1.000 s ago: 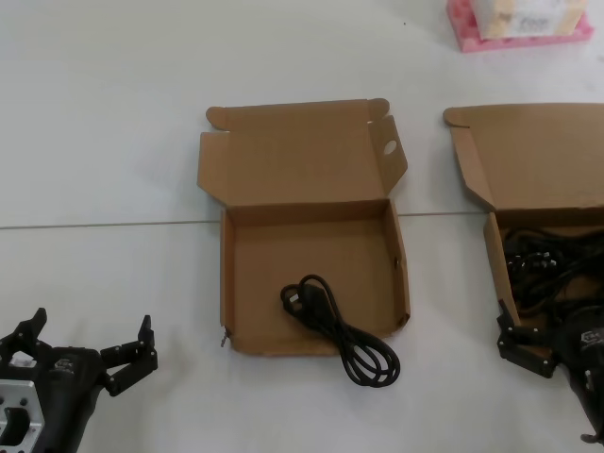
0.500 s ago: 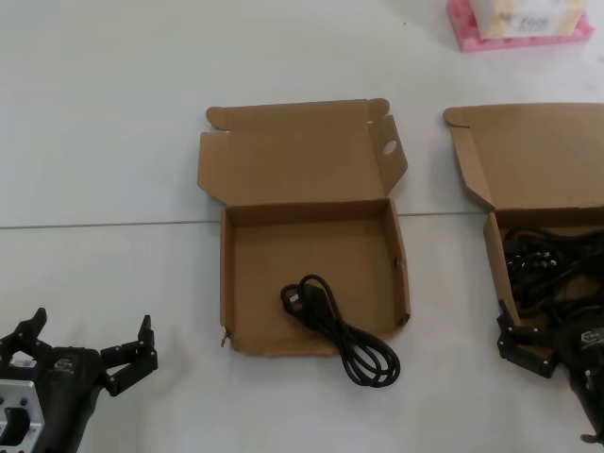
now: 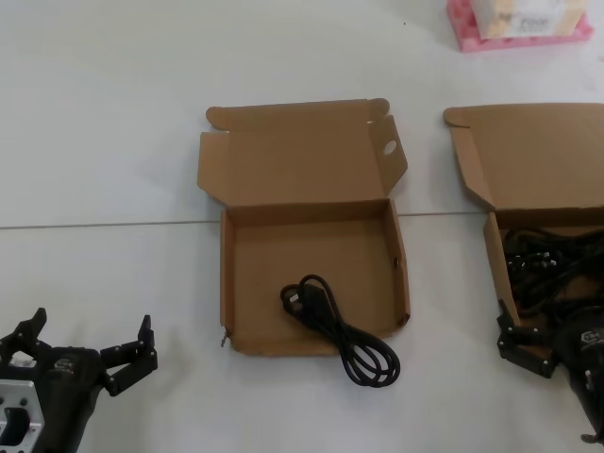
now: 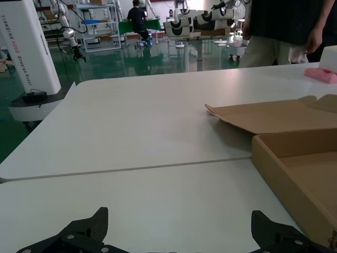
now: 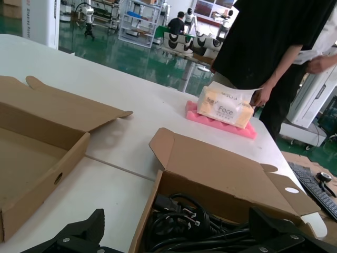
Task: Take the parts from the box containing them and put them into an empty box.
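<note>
Both grippers, the right [image 3: 525,347] spread open at the box of cords [image 3: 493,247] and the left [image 3: 87,351] open and idle, had not moved, so only one cord [image 3: 340,330] lay across the front wall of the other box [image 3: 227,283].

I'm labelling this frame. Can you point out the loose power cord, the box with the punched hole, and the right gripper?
power cord [image 3: 335,327]: head view, middle of its coil.
box with the punched hole [image 3: 283,151]: head view, open lid.
right gripper [image 3: 525,343]: head view, between its fingertips.

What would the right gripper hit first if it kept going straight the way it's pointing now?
Most likely the tangled cords in the source box: the right gripper points into it with open fingers. Depth is unclear, so its near wall might come first.
</note>
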`<action>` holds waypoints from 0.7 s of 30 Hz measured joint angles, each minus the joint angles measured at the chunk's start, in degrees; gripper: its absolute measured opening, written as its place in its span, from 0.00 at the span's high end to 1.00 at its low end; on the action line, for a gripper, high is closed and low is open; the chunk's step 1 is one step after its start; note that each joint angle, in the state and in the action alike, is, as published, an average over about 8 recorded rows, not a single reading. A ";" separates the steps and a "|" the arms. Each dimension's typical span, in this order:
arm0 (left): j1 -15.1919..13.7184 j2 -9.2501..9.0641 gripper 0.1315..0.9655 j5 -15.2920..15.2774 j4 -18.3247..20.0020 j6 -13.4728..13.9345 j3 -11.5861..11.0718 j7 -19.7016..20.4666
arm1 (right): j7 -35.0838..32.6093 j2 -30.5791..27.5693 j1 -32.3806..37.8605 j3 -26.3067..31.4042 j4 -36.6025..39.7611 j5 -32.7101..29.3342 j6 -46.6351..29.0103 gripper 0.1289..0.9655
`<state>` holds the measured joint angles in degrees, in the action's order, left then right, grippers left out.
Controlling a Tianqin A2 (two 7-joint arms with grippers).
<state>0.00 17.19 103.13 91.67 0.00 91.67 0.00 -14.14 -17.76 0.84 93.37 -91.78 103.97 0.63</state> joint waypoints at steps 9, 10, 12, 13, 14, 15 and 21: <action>0.00 0.00 0.00 0.00 0.00 0.00 0.02 0.00 | 0.00 0.00 0.00 0.00 0.00 0.00 0.00 0.00; 0.00 0.00 0.00 0.00 0.00 0.00 0.01 0.00 | 0.00 0.00 0.00 0.00 0.00 0.00 0.00 0.00; 0.00 0.00 0.00 0.00 0.00 0.00 0.01 0.00 | 0.00 0.00 0.00 0.00 0.00 0.00 0.00 0.00; 0.00 0.00 0.00 0.00 0.00 0.00 0.01 0.00 | 0.00 0.00 0.00 0.00 0.00 0.00 0.00 0.00; 0.00 0.00 0.00 0.00 0.00 0.00 0.00 0.00 | 0.00 0.00 0.00 0.00 0.00 0.00 0.00 0.00; 0.00 0.00 0.00 0.00 0.00 0.00 0.00 0.00 | 0.00 0.00 0.00 0.00 0.00 0.00 0.00 0.00; 0.00 0.00 0.00 0.00 0.00 0.00 0.00 0.00 | 0.00 0.00 0.00 0.00 0.00 0.00 0.00 0.00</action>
<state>0.00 17.19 103.13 91.67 0.00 91.67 0.00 -14.14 -17.76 0.84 93.37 -91.78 103.97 0.63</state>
